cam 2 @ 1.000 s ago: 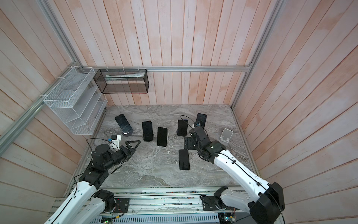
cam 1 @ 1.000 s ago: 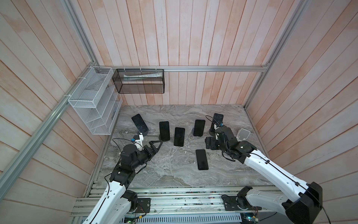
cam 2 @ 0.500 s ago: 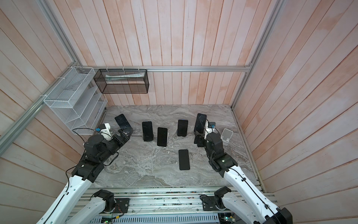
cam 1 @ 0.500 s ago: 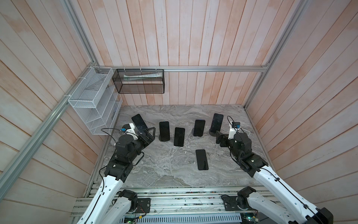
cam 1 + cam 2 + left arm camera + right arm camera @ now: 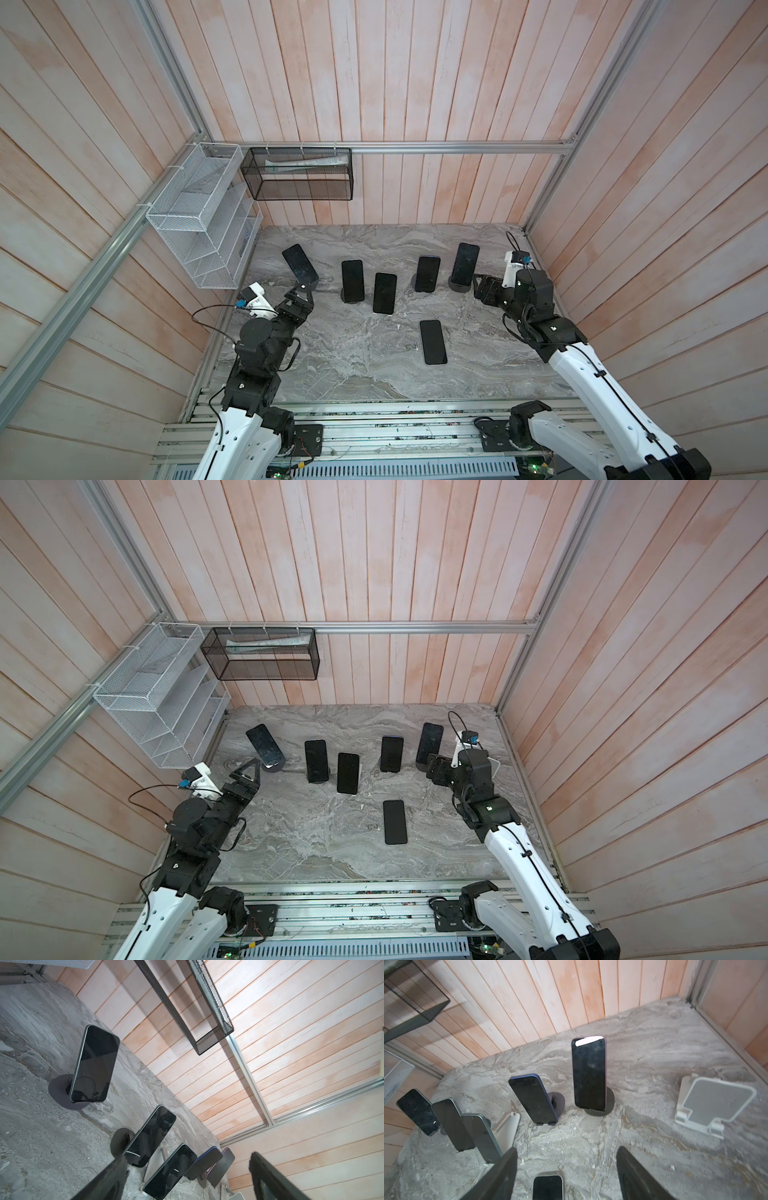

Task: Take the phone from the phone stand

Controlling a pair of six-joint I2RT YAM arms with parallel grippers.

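Marble surface (image 5: 353,345): spread, empty left gripper (image 5: 246,772) faces a phone (image 5: 95,1064) on its stand (image 5: 57,1089); right gripper (image 5: 482,286), also spread, flanks a second phone (image 5: 465,264).

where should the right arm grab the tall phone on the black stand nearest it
Likely the two long edges of the phone, upper half, coming from the screen side: it stands nearly upright, edges bare, while the stand blocks its back.

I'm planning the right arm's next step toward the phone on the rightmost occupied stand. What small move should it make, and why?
Probably ease the right gripper forward until its open jaws straddle the rightmost phone by its side edges. The gripper is empty and short of that phone, which stands propped on its round stand base, roughly centred ahead in the right wrist view.
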